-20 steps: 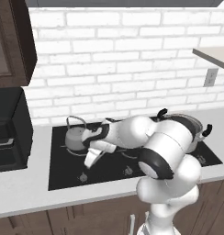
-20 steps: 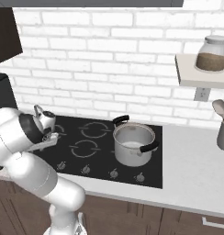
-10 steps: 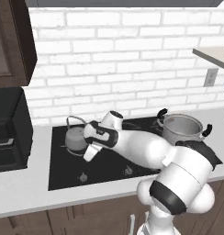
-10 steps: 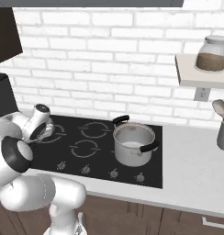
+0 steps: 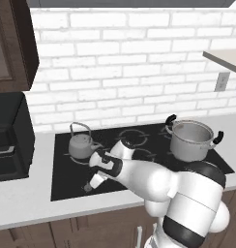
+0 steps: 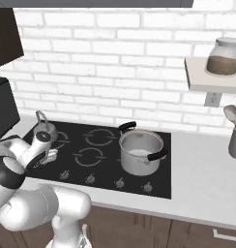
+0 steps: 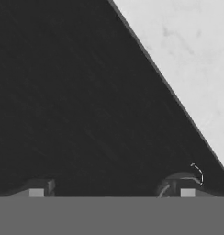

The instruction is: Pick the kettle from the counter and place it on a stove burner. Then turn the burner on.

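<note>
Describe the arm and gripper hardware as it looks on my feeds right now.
Glossy white rounded arm segments with dark grey-black bands at the joints. The white hand ends in the gripper, which has two small dark finger tips with pale square pads. No cables or markings visible.

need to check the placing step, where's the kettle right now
The kettle sits on the back left of the black cooktop, left of the pot, with the gripper low at the front edge.
</note>
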Motion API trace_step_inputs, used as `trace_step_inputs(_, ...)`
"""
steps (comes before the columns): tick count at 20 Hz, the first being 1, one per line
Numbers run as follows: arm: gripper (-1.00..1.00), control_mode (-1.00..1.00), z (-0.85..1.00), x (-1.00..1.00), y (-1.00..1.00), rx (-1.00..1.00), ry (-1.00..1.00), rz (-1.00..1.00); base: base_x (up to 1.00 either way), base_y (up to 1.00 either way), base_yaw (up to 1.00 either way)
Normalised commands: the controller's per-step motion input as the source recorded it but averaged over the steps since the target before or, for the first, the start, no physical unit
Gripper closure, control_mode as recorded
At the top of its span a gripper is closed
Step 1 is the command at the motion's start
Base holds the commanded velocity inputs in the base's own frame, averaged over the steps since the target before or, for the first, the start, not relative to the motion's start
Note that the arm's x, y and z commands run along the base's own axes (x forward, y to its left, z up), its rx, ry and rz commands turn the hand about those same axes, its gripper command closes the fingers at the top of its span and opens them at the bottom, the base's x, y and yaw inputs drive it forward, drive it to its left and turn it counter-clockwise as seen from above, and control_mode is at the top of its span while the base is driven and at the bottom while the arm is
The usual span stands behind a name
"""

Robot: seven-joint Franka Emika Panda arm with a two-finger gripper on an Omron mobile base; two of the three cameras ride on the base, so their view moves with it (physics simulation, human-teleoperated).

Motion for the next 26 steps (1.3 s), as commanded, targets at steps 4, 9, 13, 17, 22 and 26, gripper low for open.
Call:
trace_step_inputs(4, -1.0, -1.0, 0.12, 0.06, 0.56, -0.06, 0.11, -0.26, 0.0, 0.0, 0.0)
trace_step_inputs(9, -1.0, -1.0, 0.23, 0.0, 0.04, 0.0, 0.0, 0.0, 0.0, 0.0, 0.0)
trace_step_inputs(13, -1.0, -1.0, 0.96, 0.0, 0.37, 0.0, 0.0, 0.0, 0.0, 0.0, 0.0)
trace_step_inputs(17, -1.0, -1.0, 1.0, 0.11, 0.63, -0.01, 0.02, 0.0, 0.0, 0.0, 0.0)
trace_step_inputs(22, -1.0, -1.0, 0.8, 0.51, 0.81, -0.36, 0.37, 0.08, 0.0, 0.0, 0.0)
trace_step_inputs(26, -1.0, -1.0, 0.29, 0.26, 0.58, -0.53, 0.38, 0.25, 0.0, 0.0, 0.0)
